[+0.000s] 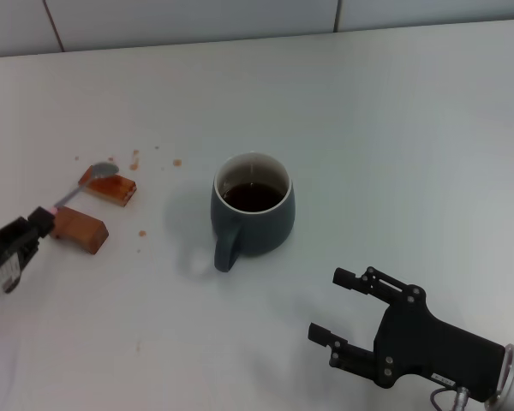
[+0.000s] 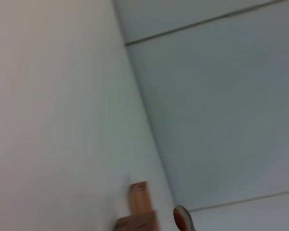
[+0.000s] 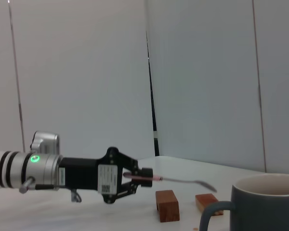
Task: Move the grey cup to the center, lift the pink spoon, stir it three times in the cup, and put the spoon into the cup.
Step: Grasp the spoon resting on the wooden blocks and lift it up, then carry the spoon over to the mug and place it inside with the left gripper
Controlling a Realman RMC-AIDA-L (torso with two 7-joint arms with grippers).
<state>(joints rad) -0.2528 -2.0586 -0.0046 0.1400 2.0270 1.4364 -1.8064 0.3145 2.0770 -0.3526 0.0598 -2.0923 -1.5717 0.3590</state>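
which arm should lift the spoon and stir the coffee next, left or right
Left. The left hand is already shut on the spoon handle, holding it above the wooden blocks. The right hand sits open near the cup, holding nothing.

The white table (image 1: 394,128) is carrying the grey cup (image 1: 253,214), standing upright with dark liquid inside, beyond the right gripper (image 1: 336,306). Two brown wooden blocks (image 1: 80,229) are lying just beside the left gripper (image 1: 39,224). Small reddish specks (image 1: 177,162) are dotting the surface nearby.
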